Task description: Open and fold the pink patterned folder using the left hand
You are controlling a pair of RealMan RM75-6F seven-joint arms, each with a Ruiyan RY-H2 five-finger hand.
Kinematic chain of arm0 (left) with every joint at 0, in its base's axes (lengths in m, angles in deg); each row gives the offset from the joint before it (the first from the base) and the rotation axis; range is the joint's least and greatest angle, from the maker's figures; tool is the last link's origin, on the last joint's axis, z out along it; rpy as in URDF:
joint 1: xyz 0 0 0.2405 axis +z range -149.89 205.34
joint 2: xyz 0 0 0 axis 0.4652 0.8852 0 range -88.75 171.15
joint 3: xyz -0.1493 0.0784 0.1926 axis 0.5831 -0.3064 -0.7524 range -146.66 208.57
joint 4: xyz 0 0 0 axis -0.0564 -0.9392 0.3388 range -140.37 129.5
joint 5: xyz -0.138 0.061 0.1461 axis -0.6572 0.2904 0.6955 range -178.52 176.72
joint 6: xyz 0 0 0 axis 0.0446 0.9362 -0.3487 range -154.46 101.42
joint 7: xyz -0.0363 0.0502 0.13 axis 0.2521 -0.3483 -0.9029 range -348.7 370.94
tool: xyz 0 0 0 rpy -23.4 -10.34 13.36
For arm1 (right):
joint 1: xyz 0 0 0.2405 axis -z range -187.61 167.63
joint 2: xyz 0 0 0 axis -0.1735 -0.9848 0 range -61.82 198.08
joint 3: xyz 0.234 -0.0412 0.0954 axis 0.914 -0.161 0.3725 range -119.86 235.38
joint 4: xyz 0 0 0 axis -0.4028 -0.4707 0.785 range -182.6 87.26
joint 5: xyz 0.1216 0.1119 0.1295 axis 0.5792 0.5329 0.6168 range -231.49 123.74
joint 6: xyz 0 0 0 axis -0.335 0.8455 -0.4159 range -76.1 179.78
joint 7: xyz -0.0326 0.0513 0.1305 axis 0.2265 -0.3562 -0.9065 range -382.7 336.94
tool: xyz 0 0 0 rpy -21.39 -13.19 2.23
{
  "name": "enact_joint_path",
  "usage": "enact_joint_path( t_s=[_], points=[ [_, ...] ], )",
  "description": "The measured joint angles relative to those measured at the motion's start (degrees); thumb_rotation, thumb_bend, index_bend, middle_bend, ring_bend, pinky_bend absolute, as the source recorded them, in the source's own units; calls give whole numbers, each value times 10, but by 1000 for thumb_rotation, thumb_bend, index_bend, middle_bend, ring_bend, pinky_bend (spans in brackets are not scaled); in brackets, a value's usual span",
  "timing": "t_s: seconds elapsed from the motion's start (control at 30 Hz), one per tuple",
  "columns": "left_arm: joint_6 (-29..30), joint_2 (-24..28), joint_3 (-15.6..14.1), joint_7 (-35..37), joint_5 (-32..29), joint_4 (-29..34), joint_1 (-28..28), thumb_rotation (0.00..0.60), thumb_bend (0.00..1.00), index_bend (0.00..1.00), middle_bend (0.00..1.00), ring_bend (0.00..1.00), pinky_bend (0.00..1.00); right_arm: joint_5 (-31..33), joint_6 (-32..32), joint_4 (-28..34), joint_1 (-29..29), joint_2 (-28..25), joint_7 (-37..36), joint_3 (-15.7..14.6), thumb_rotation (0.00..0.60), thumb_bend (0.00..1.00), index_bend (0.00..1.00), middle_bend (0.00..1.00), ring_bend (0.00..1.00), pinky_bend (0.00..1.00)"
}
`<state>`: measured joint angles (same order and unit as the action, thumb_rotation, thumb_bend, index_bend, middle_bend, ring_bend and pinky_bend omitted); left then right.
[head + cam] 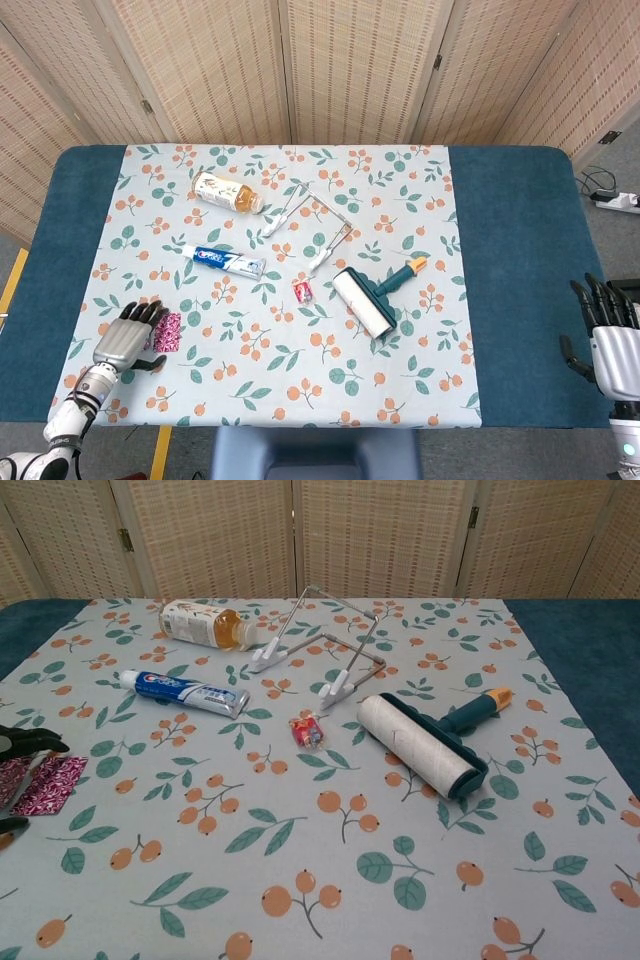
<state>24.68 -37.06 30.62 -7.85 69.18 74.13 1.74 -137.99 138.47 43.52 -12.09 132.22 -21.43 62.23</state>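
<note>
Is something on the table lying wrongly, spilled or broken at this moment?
Nothing is spilled or visibly broken. The only upright-type item lying down is the bottle, on its side near the table's far left, cap apparently on. The pink folder lies flat, partly under the left hand.

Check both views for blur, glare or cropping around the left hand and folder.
Head view: evenly lit and sharp; left hand covers the left half of the pink patterned folder. Chest view: sharp, no glare; the frame edge crops the hand and folder.
</note>
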Motion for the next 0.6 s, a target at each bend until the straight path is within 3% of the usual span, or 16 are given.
enact_joint_path(
  t_s=[0.6],
  points=[
    [15, -12, -1, 2, -1, -13, -2, 406, 343, 219, 0, 0, 0, 1, -6, -4, -3, 3, -2, 2, 600, 457, 0, 0, 0, 0]
  ],
)
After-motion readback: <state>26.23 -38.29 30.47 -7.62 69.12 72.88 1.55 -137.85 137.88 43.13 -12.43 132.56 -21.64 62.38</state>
